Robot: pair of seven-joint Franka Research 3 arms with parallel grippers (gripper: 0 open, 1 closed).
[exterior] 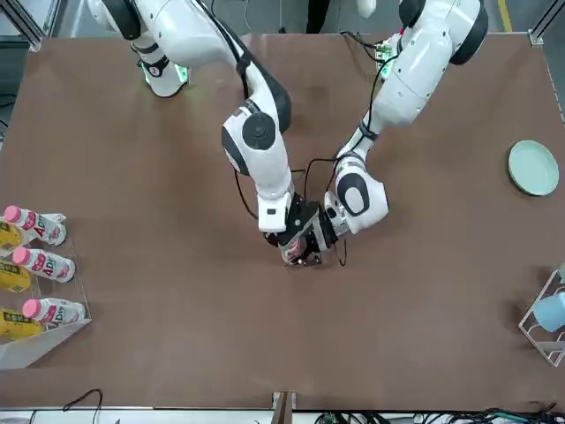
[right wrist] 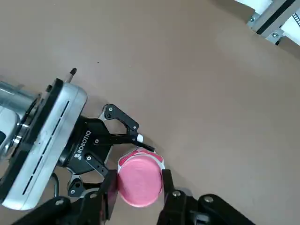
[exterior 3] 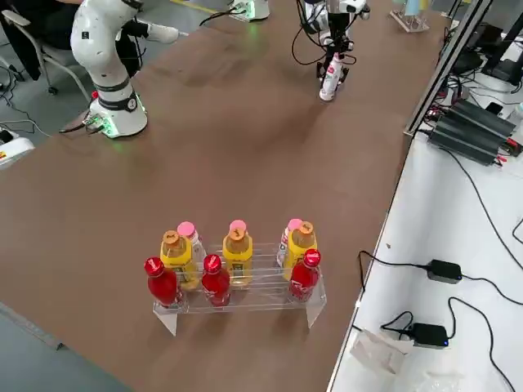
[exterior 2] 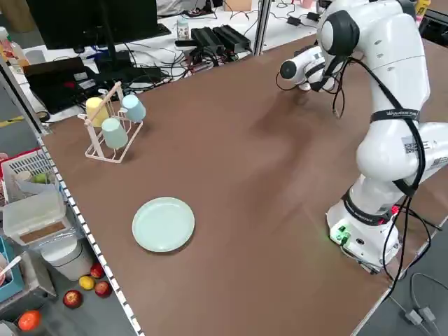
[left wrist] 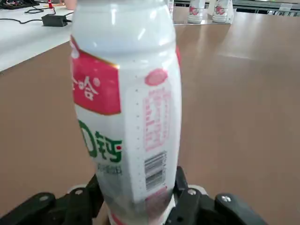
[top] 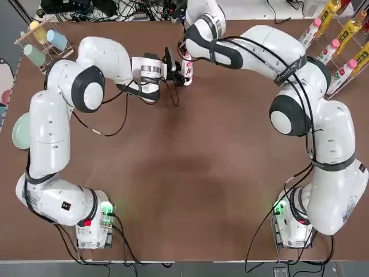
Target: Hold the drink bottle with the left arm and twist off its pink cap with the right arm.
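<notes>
Right wrist view looks straight down on the pink cap (right wrist: 138, 183), a smooth round disc pinched between the dark pads of the right gripper (right wrist: 138, 187), whose fingers (right wrist: 166, 183) are clenched against its two sides. Below it in the same view the left gripper (right wrist: 123, 140) reaches in level with the table, its thin black linkage fingers closed around the drink bottle (right wrist: 157, 159), of which only a sliver of white shoulder shows past the cap.

Left wrist view fills with the bottle's body (left wrist: 126, 108): glossy white plastic, slim and rounded, narrowing at the base, with a red label patch, green lettering and a barcode. The left gripper's fingers (left wrist: 187, 197) press its lower part on both sides; the top of the bottle is cut off by the frame.

From overhead, the bottle (top: 188, 70) stands upright on the matte brown table (top: 184, 173) toward the far edge, the left gripper (top: 173, 72) clamping it from the side and the right arm's wrist covering the cap. In the front view the bottle (exterior: 294, 252) is almost wholly buried under both grippers. Right side view shows it (exterior 3: 331, 77) standing far off, with the gripper above it hard to make out.
</notes>
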